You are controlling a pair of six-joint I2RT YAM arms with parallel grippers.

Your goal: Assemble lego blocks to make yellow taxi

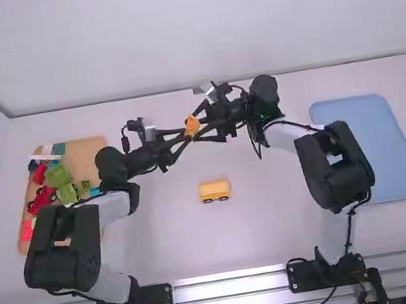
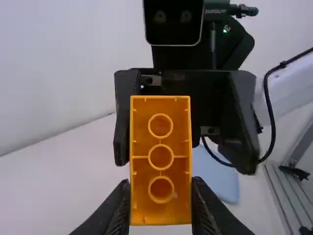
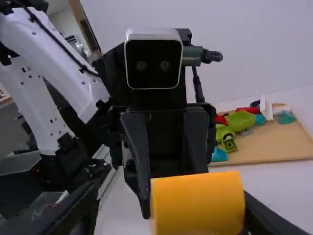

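In the high view, my left gripper (image 1: 183, 135) and right gripper (image 1: 202, 126) meet in mid-air over the table's middle, at an orange-yellow block (image 1: 192, 125). In the left wrist view my left gripper (image 2: 161, 208) is shut on the block (image 2: 161, 134), whose hollow underside with round tubes faces that camera. My right gripper (image 3: 173, 215) is open around the block (image 3: 198, 203): one finger lies beside it, the other stands apart with a gap. A yellow vehicle body (image 1: 214, 191) with dark wheels rests on the table nearer the arm bases.
A wooden board (image 1: 83, 158) at the left carries several red, green and blue pieces, partly behind the left arm. To the right, beyond the right arm, lies a flat blue tray (image 1: 381, 142).
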